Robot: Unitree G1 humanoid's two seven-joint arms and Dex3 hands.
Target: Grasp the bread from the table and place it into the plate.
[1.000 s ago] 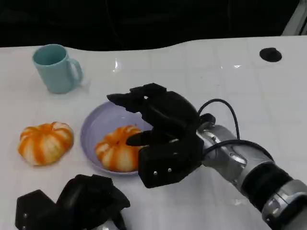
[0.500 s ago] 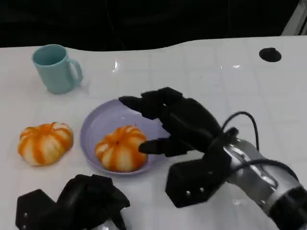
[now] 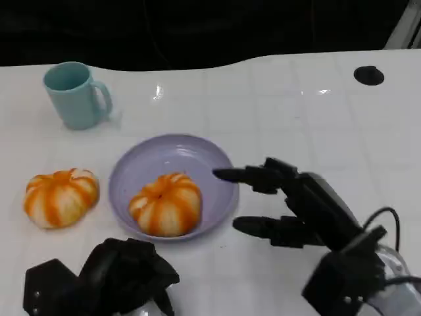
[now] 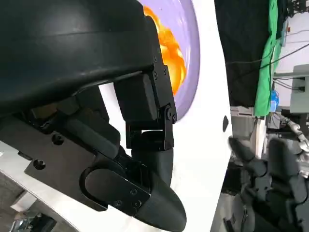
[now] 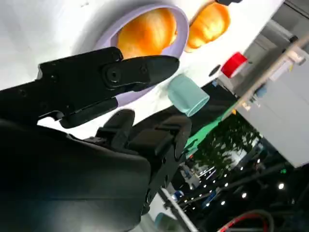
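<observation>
An orange-and-white striped bread (image 3: 166, 204) lies inside the lavender plate (image 3: 172, 155), toward its near side. A second, similar bread (image 3: 60, 196) sits on the table to the left of the plate. My right hand (image 3: 296, 212) hovers just right of the plate's rim with its fingers spread toward the plate and nothing in them. My left hand (image 3: 108, 280) rests at the near table edge in front of the plate, fingers curled in and holding nothing. In the right wrist view the bread (image 5: 147, 31) sits in the plate (image 5: 179, 21) beyond my fingers (image 5: 140, 67).
A teal mug (image 3: 75, 94) stands at the back left. A small black disc (image 3: 368, 75) lies at the back right. The white table ends at a dark back edge. In the left wrist view the plate (image 4: 190, 38) and my right hand (image 4: 270, 179) show.
My right hand has let go of the bread in the plate and drawn back to the right and toward me. The left hand has not moved.
</observation>
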